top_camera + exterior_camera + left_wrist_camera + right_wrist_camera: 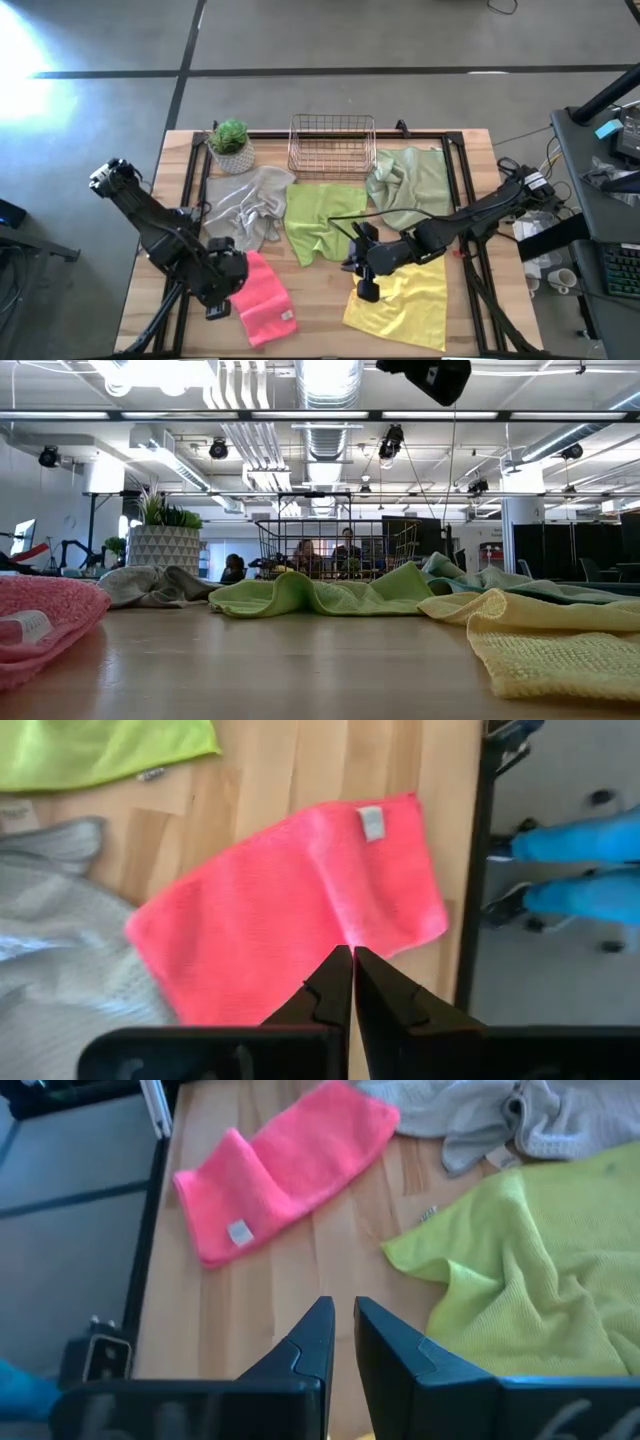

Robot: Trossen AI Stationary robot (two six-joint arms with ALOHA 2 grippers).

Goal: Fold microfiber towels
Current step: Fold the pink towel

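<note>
Five towels lie on the wooden table. The grey one is crumpled at the far left, the lime green one is in the middle, and the pale sage one is at the far right. The hot pink one lies folded at the near left and the yellow one lies flat at the near right. My left gripper is shut and hangs above the pink towel's left edge. My right gripper is open by a narrow gap, above bare wood between the lime green and yellow towels.
A copper wire basket and a potted plant stand at the table's far edge. Black frame rails run along the table's left and right sides. Bare wood lies between the pink and yellow towels. A person's legs show beyond the table.
</note>
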